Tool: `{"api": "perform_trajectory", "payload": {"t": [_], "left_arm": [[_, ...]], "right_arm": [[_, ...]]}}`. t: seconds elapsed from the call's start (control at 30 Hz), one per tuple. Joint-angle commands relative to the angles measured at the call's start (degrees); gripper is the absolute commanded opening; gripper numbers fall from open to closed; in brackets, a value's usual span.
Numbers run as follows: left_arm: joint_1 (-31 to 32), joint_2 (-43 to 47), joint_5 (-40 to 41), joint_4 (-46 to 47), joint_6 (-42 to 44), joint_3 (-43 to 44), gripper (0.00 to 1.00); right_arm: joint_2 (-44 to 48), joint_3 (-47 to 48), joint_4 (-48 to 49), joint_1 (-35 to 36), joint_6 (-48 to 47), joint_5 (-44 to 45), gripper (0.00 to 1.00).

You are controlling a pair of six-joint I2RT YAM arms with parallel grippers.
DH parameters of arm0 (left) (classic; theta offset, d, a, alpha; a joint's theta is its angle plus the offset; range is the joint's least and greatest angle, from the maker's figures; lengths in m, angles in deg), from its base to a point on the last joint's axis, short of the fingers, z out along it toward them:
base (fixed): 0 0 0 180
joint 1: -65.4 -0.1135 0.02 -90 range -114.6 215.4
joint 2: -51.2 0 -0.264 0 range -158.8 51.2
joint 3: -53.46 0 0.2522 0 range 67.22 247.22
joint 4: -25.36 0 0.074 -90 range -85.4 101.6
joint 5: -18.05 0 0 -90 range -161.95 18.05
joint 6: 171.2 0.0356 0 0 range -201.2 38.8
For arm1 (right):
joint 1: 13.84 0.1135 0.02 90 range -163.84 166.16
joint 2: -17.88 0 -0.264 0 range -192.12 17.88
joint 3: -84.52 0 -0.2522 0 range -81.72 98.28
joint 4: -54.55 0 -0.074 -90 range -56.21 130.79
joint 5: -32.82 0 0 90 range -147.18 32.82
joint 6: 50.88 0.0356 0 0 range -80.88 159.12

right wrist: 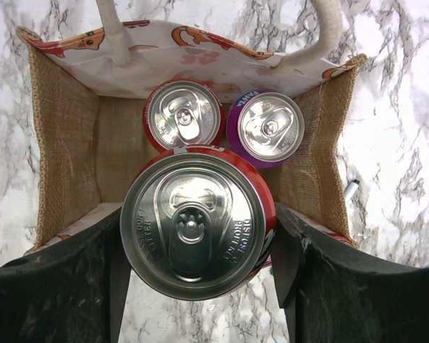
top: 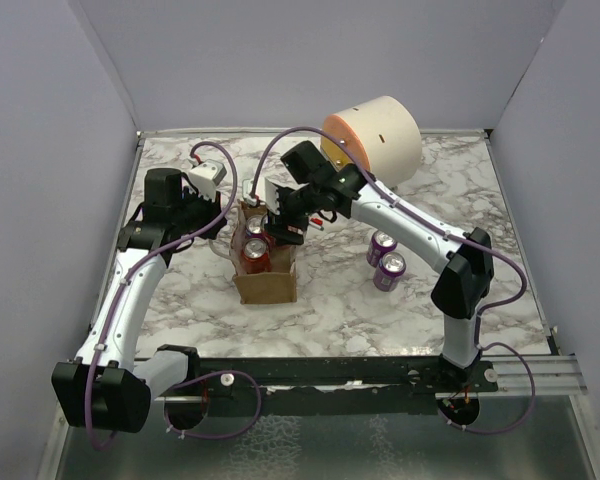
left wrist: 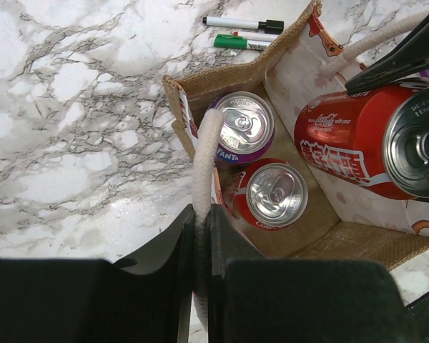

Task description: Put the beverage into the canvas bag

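Right end effector [right wrist: 200,236] clamped on a red cola can [left wrist: 343,153] over the open mouth of the canvas bag [top: 267,285]; left end effector [left wrist: 202,221] pinched shut on one white loop handle [left wrist: 206,157]. Pale lilac-grey walls [top: 280,60] enclose the marble surface [top: 330,310]: cream-and-orange drum [top: 375,140] at the far edge, bag mid-surface, two purple cans [top: 382,245] standing to its right. Inside the bag, upright: a second red can [right wrist: 184,114] and a purple Fanta can [right wrist: 270,127]; two markers [left wrist: 243,25] lie just beyond it.

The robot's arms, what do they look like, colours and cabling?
The left arm and right arm have white links with black joints and bases. A purple cable loops along each. The left end effector and right end effector have flat matte-black fingers.
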State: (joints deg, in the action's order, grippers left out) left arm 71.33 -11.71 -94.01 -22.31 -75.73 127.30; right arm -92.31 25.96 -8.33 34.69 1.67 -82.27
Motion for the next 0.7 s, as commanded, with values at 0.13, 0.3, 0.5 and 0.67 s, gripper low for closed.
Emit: {"api": "perform_trajectory", "payload": {"t": [0.13,0.3,0.5,0.67], "left_arm": [[-1.36,0.47,-2.54,0.60,-0.85,-0.77,0.00],[-1.62,0.49,-3.27,0.44,-0.73,-0.78,0.00],[-1.63,0.76,-4.02,0.48,-0.56,-1.23,0.00],[-1.65,0.95,-4.86,0.52,-0.55,-1.62,0.00]], "right_arm": [[-0.37,-1.83,8.57,0.42,2.22,-0.53,0.24],[-1.74,-2.32,10.39,0.34,4.29,-0.52,0.24],[-2.14,-5.16,13.61,0.12,6.15,1.17,0.24],[-2.03,-7.40,16.30,-0.55,7.68,0.97,0.24]]}}
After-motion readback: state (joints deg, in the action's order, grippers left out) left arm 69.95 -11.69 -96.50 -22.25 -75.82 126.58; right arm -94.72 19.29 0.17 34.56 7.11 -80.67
